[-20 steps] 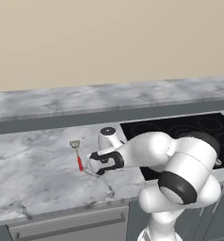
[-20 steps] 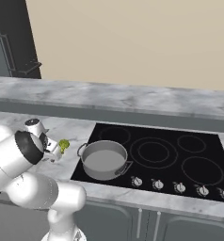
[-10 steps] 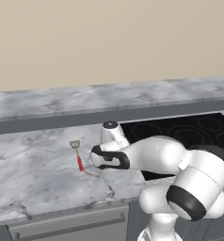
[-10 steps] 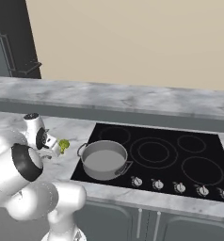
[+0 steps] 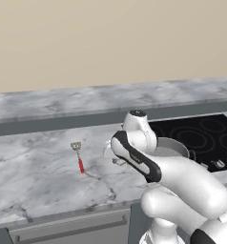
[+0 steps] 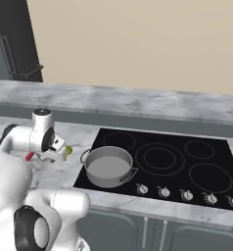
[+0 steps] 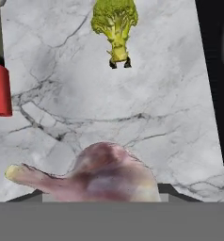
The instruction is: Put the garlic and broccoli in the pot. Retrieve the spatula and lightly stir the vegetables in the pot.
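One pincer (image 7: 102, 188) clenched on garlic (image 7: 104, 174) above marble counter (image 7: 147, 94), broccoli (image 7: 115, 23) beyond.

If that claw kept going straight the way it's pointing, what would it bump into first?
Most likely the marble counter. The gripper already holds the garlic and points down at bare stone, with the broccoli farther off to one side. Depth is hard to judge.

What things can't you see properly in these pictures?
- Claw fingertips: hand view, hidden behind the garlic at the bottom.
- Spatula: hand view, cut off by the left edge.
- Broccoli: right base view, mostly hidden by the robot's hand.
- Pot: left base view, partly hidden by the arm.
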You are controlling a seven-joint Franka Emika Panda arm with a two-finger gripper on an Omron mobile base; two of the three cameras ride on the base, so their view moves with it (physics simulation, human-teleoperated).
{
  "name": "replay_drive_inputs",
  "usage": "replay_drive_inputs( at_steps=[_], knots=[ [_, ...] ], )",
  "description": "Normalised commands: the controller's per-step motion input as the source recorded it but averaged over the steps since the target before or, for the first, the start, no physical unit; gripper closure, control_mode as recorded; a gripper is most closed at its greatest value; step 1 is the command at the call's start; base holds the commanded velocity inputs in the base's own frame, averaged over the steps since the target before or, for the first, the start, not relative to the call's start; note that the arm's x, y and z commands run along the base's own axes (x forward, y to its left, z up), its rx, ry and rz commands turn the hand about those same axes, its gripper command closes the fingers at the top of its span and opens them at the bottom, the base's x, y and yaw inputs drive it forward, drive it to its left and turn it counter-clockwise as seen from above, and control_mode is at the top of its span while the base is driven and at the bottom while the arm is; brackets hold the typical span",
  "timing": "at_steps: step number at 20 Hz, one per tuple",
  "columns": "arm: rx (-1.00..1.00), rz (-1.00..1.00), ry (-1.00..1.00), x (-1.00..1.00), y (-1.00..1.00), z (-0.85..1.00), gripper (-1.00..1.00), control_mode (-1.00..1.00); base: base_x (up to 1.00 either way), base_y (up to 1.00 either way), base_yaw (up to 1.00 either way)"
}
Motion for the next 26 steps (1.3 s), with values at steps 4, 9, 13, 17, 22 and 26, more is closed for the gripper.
replay_drive_inputs(
  at_steps=[4, 9, 13, 17, 22, 26],
  knots=[
    [0.0, -0.06, 0.0, -0.38, -0.53, 0.52, 1.0, -1.0, 0.0, 0.0, 0.0],
    [-0.05, -0.17, -0.03, -0.24, -0.55, 0.41, 1.0, -1.0, 0.0, 0.0, 0.0],
    [-0.1, -0.27, -0.05, -0.01, -0.64, 0.3, 1.0, -1.0, 0.0, 0.0, 0.0],
    [-0.13, -0.32, 0.0, 0.12, -0.66, 0.22, 1.0, -1.0, 0.0, 0.0, 0.0],
    [-0.09, -0.29, 0.01, 0.24, -0.72, 0.11, 1.0, -1.0, 0.0, 0.0, 0.0],
    [-0.01, -0.17, 0.05, 0.42, -0.54, -0.04, 1.0, -1.0, 0.0, 0.0, 0.0]
  ],
)
